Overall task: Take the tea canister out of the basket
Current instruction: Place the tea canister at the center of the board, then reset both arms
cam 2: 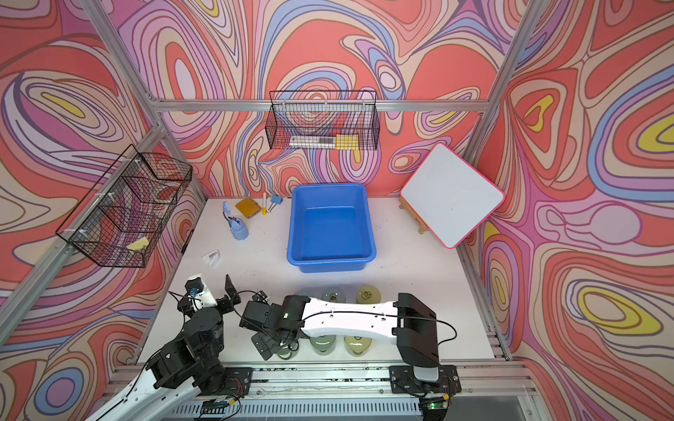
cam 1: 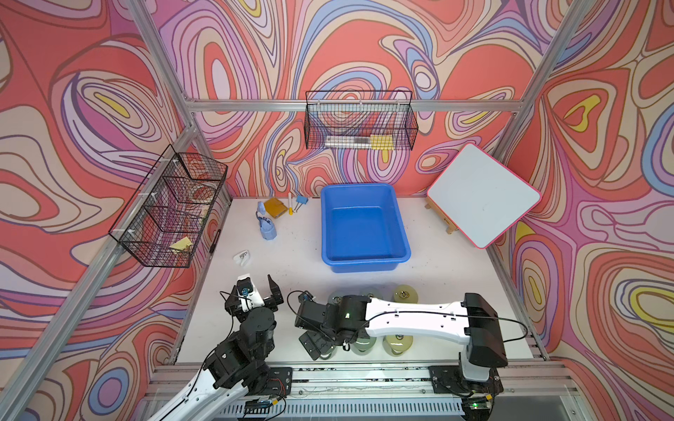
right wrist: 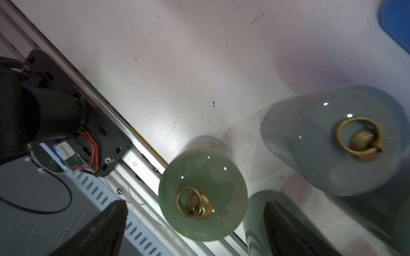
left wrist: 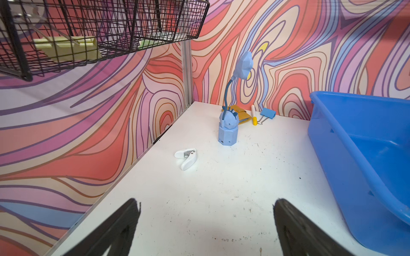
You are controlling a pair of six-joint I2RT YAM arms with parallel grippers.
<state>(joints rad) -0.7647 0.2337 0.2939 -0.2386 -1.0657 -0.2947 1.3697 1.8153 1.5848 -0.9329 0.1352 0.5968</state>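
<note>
Right gripper point(right wrist: 195, 202): my jaws spread wide, holding nothing.
Canister point(right wrist: 203, 172): green, upright directly beneath those jaws, at the table point(cam 1: 456, 291) front edge, outside the basket point(cam 1: 364, 260).
Left gripper point(left wrist: 207, 201): jaws apart, empty.
Count: six canisters, one basket.

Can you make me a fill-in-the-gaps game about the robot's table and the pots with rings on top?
1. The basket is the colour ____.
2. The tea canisters stand on the ____, not in the basket.
3. The left pincer and the right pincer are both ____.
Missing words: blue; table; open.
</note>
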